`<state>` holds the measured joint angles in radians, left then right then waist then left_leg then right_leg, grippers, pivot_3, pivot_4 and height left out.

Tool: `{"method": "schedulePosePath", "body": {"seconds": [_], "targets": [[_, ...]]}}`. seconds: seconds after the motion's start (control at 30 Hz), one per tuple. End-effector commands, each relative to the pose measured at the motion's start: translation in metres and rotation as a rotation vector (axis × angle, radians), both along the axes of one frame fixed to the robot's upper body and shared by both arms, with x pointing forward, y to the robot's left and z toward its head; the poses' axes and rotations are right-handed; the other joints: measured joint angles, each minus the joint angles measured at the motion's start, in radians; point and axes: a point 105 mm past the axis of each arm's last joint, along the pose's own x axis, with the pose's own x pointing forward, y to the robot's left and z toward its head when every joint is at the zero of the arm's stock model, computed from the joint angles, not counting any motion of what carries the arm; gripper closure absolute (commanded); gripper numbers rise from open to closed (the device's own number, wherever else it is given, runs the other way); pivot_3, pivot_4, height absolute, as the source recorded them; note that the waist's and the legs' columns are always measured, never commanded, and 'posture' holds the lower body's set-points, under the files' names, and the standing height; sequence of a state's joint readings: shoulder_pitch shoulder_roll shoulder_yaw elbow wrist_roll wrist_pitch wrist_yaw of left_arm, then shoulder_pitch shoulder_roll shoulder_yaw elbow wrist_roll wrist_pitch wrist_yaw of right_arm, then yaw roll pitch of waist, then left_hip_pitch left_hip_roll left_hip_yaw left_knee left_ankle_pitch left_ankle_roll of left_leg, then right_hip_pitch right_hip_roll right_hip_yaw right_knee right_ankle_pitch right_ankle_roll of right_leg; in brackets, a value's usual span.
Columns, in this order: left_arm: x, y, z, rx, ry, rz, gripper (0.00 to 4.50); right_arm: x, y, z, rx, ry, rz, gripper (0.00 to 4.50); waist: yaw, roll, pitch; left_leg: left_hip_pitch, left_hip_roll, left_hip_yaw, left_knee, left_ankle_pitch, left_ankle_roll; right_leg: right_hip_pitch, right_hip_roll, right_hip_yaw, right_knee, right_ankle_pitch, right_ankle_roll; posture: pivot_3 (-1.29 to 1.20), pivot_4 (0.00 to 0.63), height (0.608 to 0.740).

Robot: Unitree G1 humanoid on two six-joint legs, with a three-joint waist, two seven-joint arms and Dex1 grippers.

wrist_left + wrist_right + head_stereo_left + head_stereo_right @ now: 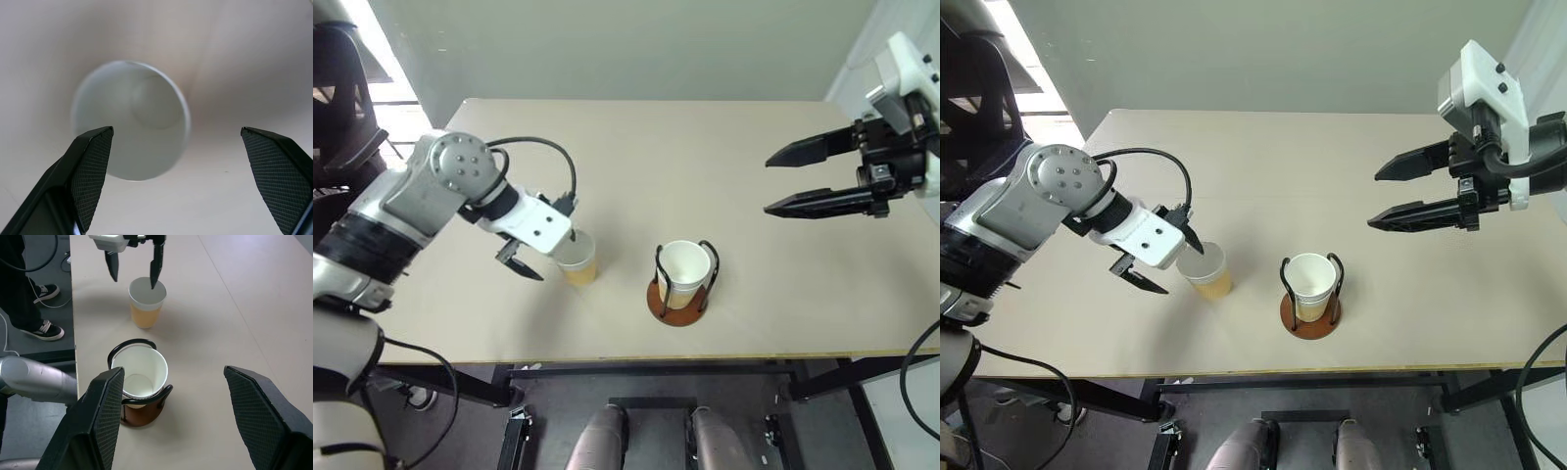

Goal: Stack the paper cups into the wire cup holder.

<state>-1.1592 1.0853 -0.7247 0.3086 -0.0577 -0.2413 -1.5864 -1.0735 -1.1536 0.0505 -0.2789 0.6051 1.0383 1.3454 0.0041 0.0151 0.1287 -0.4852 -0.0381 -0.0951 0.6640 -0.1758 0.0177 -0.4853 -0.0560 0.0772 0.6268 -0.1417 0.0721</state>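
A tan paper cup (579, 260) stands upright and alone on the table, left of the wire cup holder (676, 303). The holder's brown disc base carries black wire loops around another paper cup (685, 268), white inside. My left gripper (546, 252) hangs open just above the loose cup, pointing steeply down. In the left wrist view one finger (91, 164) sits over the cup's mouth (132, 122) and the other finger (277, 169) is off to its side. My right gripper (768, 184) is raised at the right, open and empty, well away from the holder (141, 413).
The beige table (764, 294) has bare surface all round the two cups. Its front edge runs close below the holder. A person's legs and black shoes (46, 330) stand beside the table's front edge, toward its left end. A dark chair (337, 88) is at the far left.
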Motion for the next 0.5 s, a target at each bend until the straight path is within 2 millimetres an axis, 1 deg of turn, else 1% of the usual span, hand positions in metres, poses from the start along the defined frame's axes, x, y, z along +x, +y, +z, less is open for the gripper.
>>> {"method": "schedulePosePath", "body": {"seconds": [0.03, 0.23, 0.3, 0.4, 0.5], "targets": [[-0.003, 0.003, 0.009, 0.007, -0.020, -0.009, 0.00, -0.003, -0.001, 0.008, 0.003, -0.045, 0.004, 1.24, 0.001, 0.000, 0.000, 0.000, 0.000, 0.000, 0.000, 0.000, 0.000, 0.000, 0.000, 0.000, 0.000, 0.000, 0.000, 0.00, 0.150, 0.740], [0.006, 0.001, 0.000, 0.015, -0.026, -0.001, 0.00, -0.001, -0.001, 0.004, 0.003, -0.065, 0.011, 1.24, 0.002, 0.000, 0.000, 0.000, 0.000, 0.000, 0.001, 0.000, 0.000, 0.000, 0.000, 0.000, 0.000, 0.000, -0.001, 0.00, 0.150, 0.740], [0.009, 0.001, -0.006, 0.022, -0.022, -0.001, 0.00, 0.000, -0.002, 0.002, 0.006, -0.077, 0.025, 1.24, 0.001, 0.000, 0.000, 0.000, 0.000, 0.000, 0.001, 0.000, 0.000, 0.000, 0.000, 0.000, 0.000, 0.001, -0.001, 0.00, 0.150, 0.740], [0.012, -0.002, -0.016, 0.017, -0.003, -0.003, 0.59, -0.003, -0.002, -0.002, 0.037, -0.088, 0.082, 1.21, 0.001, 0.000, 0.000, 0.000, 0.000, 0.000, 0.001, 0.000, 0.000, 0.000, 0.000, 0.000, 0.001, 0.001, -0.001, 0.00, 0.150, 0.740], [0.013, -0.002, -0.020, 0.015, 0.008, -0.001, 1.59, -0.006, -0.007, -0.007, 0.060, -0.103, 0.127, 1.21, 0.001, 0.000, 0.000, 0.000, 0.000, 0.000, 0.001, 0.000, 0.000, 0.000, 0.000, 0.000, 0.000, 0.001, 0.000, 0.00, 0.150, 0.740]]}}
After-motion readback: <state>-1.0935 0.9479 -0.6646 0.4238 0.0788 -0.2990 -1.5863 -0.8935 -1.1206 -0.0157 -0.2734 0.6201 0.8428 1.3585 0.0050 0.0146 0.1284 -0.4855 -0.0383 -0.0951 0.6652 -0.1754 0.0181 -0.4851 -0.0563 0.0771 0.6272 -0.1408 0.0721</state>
